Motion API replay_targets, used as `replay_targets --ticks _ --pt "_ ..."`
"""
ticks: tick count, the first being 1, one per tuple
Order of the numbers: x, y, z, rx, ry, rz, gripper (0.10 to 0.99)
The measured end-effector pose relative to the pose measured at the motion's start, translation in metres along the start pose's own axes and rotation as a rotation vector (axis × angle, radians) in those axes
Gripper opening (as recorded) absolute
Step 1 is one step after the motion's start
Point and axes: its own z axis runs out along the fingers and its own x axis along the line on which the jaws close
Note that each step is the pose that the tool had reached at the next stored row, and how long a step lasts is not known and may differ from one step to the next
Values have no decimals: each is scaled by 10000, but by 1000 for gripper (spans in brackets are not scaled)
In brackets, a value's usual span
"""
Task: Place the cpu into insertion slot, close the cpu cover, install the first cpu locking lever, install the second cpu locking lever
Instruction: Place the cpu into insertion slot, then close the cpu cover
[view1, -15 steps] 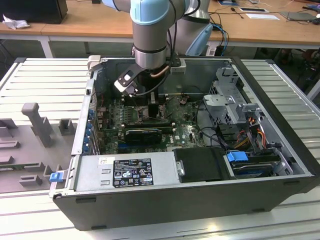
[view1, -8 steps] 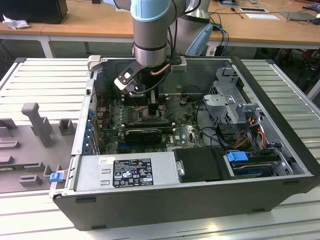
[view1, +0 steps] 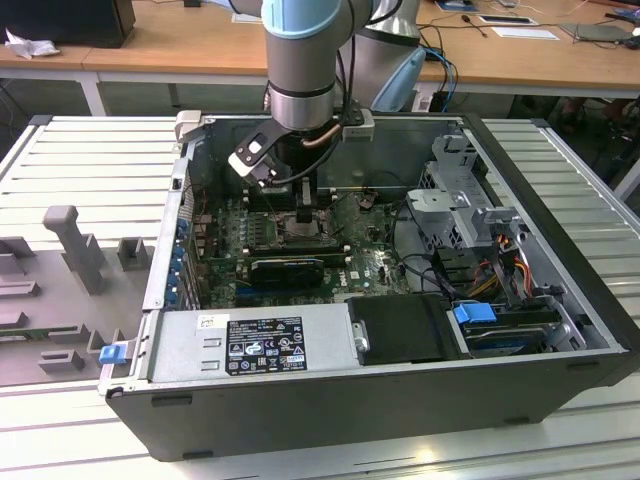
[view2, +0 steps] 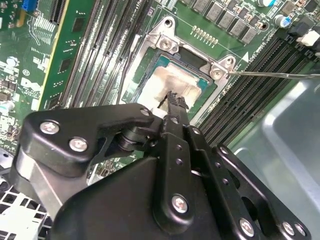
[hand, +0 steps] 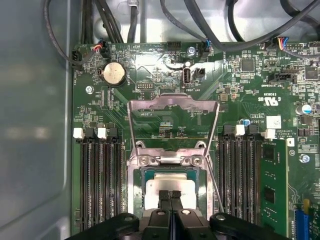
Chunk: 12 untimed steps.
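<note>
While the arm (view1: 300, 60) reaches down over the ribbed metal tabletop (view1: 90, 150), a grey moulded tray (view1: 60, 270) lies at the exterior view's left, just beside the open computer case (view1: 300, 420). Along the case's near wall sits the power supply (view1: 250, 345), with a black box (view1: 400, 330) next to it. Beyond them the green board (view1: 370, 265) lies flat, and the hand (view1: 302, 208) is down over its middle. Further to the exterior view's right, a silvery drive cage (view1: 465, 195) stands near a bundle of coloured wires (view1: 500, 255).

Seen in the first wrist view, one bank of long black memory slots (hand: 100, 185) runs along one side of the insertion slot (hand: 146, 186), and a second bank (hand: 240, 180) runs along the other. The cpu (hand: 187, 186) lies flat inside the slot, pale face up. The hand's two fingers (hand: 164, 200) are pressed together with nothing between them. Their tips are right down at the cpu's face, though I can't tell if they touch it. The cpu cover (hand: 172, 101) stands raised on its hinge, clear of the cpu, with the board showing through its window. A thin locking lever (hand: 215, 182) sticks out at an angle beside the slot.
</note>
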Motion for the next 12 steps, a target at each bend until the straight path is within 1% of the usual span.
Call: replay_targets --ticks 4,6,8,9,10,12 --pt "1 3 -50 -1 0 0 106" --pt "3 6 -94 1 -7 -1 106" --pt "2 15 -98 9 -7 -1 106" --pt "-10 54 -96 41 8 1 106" --pt "-14 72 -94 60 13 2 106" --pt "-15 84 -95 82 17 6 106"
